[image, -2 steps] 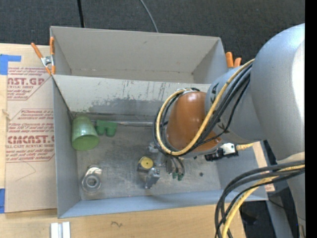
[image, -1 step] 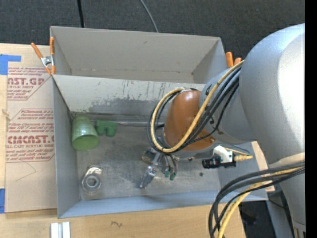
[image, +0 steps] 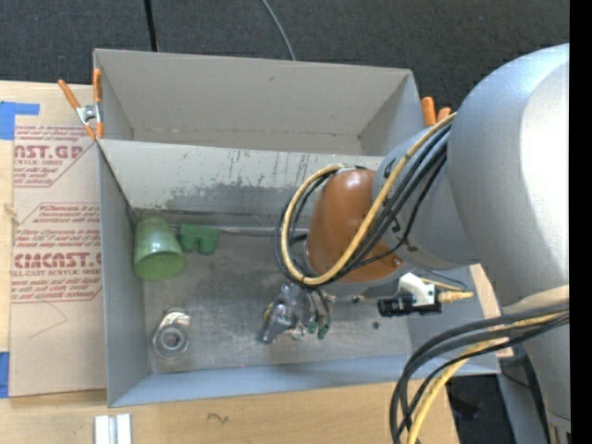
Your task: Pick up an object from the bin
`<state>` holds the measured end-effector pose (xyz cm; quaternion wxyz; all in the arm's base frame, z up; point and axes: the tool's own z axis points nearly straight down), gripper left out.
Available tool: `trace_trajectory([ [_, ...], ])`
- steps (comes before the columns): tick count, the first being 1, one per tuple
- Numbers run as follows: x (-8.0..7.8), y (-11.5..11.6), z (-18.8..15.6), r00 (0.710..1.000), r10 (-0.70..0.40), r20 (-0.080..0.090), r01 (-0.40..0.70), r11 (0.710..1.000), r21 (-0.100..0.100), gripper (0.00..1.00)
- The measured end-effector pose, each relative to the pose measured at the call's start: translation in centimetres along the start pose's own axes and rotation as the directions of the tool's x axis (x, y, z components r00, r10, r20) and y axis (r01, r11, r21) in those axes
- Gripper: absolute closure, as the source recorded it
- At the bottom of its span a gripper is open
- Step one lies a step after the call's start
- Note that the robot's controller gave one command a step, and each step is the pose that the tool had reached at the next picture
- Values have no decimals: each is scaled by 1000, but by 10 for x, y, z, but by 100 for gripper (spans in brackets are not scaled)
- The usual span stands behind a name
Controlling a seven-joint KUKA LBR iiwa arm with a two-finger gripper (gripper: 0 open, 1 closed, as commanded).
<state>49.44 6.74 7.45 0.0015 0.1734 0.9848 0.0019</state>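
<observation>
Scene: A KUKA iiwa arm [image: 518,155] reaches from the right into a grey metal bin [image: 125,285]. Its orange wrist cover [image: 344,220] is looped with yellow and black cables [image: 289,220].

Gripper: The gripper [image: 294,320] sits low over the bin floor, directly below the orange wrist cover and toward the near wall. Its tip reads as a cluster of metal parts with a speck of green. It cannot be told whether it is open or closed, or whether it has hold of anything.

Nearest thing: A round clear jar [image: 171,333] with a silvery rim rests on the floor to the left of the gripper. It is about level with the gripper and well apart from it.

Pale green cup: The pale green cup [image: 157,248] lies on its side, farther left of the gripper and up toward the back wall. Its wider end is turned to the near wall.

Dark green piece: The small dark green piece [image: 198,240] lies up and left of the gripper, just beside the cup on the gripper's side. Whether the two touch cannot be told.

Object to pick: All three loose things lie left of the gripper. What, if anything, lies under the gripper itself cannot be made out.
</observation>
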Motion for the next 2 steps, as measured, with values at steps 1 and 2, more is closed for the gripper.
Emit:
trace_trajectory([
  [1,0,1,-23,1000,-1,-2,1,1000,3,100],
  [2,-2,2,-109,1000,-3,4,3,1000,0,100],
])
